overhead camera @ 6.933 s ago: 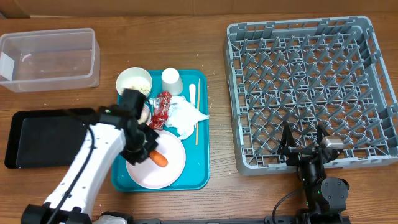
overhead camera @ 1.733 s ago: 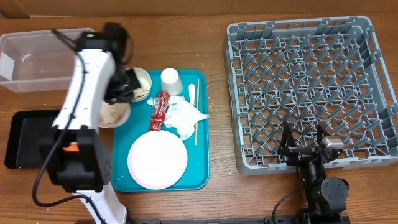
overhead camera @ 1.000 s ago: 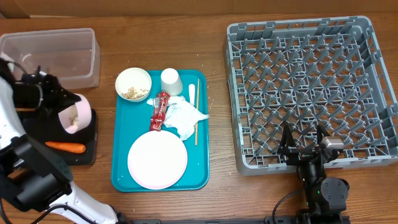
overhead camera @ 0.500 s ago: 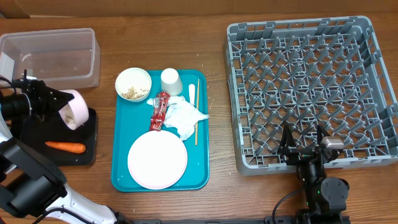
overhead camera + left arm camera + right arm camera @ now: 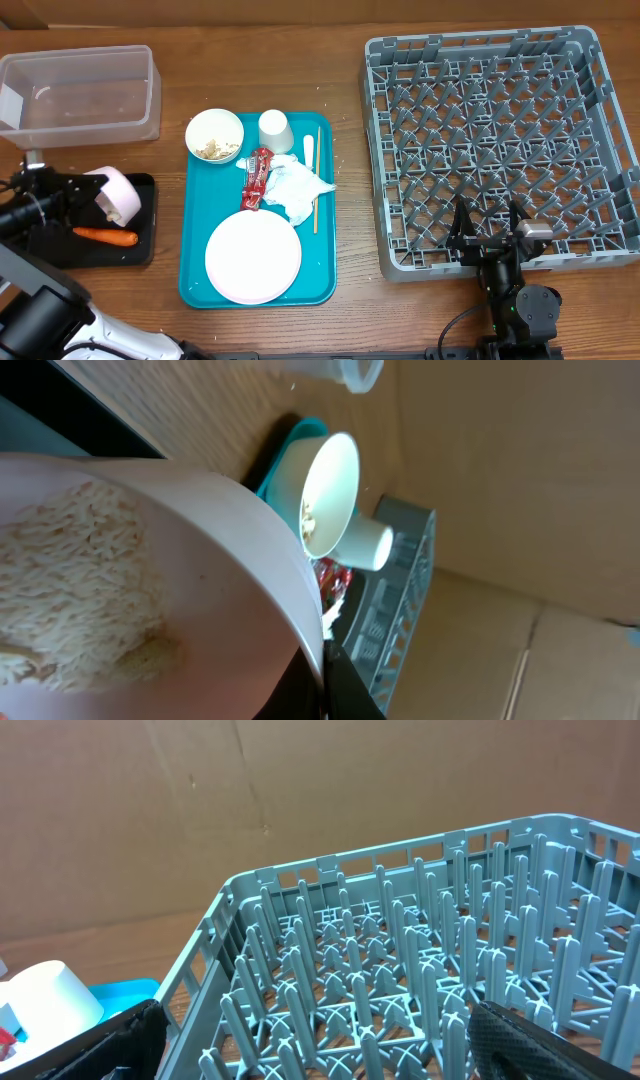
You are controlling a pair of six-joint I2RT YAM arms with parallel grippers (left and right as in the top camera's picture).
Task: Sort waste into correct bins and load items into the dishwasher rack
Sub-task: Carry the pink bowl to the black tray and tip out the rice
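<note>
My left tool [image 5: 85, 192] is clamped on the rim of a small pale pink bowl [image 5: 115, 196]. The bowl is tipped over the black tray [image 5: 125, 256] on the left, beside the carrot [image 5: 105, 237]. Rice [image 5: 70, 590] clings inside. I think the bowl is light, hard and slippery, so the rim is the best hold. My right tool [image 5: 490, 228] is wide apart by the rack [image 5: 480, 42].

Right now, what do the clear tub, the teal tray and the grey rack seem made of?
Clear tub: probably plastic, glossy; the table shows through its walls. Teal tray: likely plastic, smooth, even colour, moulded lip. Grey rack: moulded plastic, matte; lattice walls and pegs look one piece.
</note>
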